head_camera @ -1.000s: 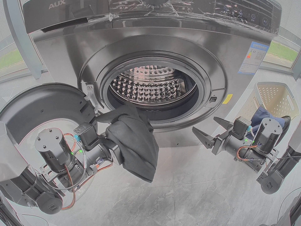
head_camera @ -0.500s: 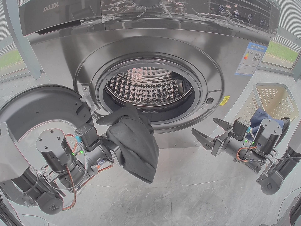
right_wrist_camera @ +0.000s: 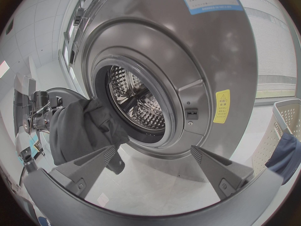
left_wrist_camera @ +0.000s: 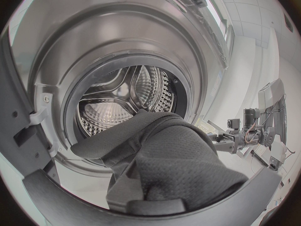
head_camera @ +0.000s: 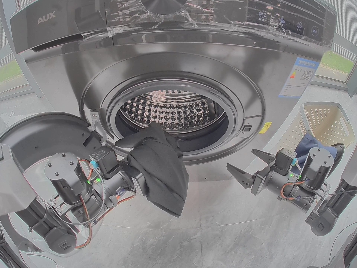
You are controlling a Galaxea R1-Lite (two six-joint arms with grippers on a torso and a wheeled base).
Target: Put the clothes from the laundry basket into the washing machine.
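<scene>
Left gripper (head_camera: 137,176) is seen clenched on the black garment (head_camera: 163,175), with its tips buried under the cloth. The garment is held up off the floor (head_camera: 223,227), just in front of the lower-left edge of the washing machine (head_camera: 193,56) opening. In the head view its top fold is seen over the lower rim of the drum (head_camera: 169,112) mouth. In the left wrist view the fold is seen at the door seal, and whether it is touching cannot be told. The rest of the cloth is draped over the gripper and hangs down on the side towards the right arm.

The machine door (head_camera: 44,131) is swung fully open at the left edge of the machine, behind the left arm. The drum is lit, and no cloth is made out in the part that is seen.

Right gripper (head_camera: 241,159) is released, its jaws spread wide and nothing held between them. It is kept low over the floor, in front of the lower-right corner of the machine front and well apart from the black garment.

The laundry basket (head_camera: 327,110) is stood on the floor at the machine's right edge, behind the right arm. A blue garment (head_camera: 310,146) is seen hanging over the basket's near rim.
</scene>
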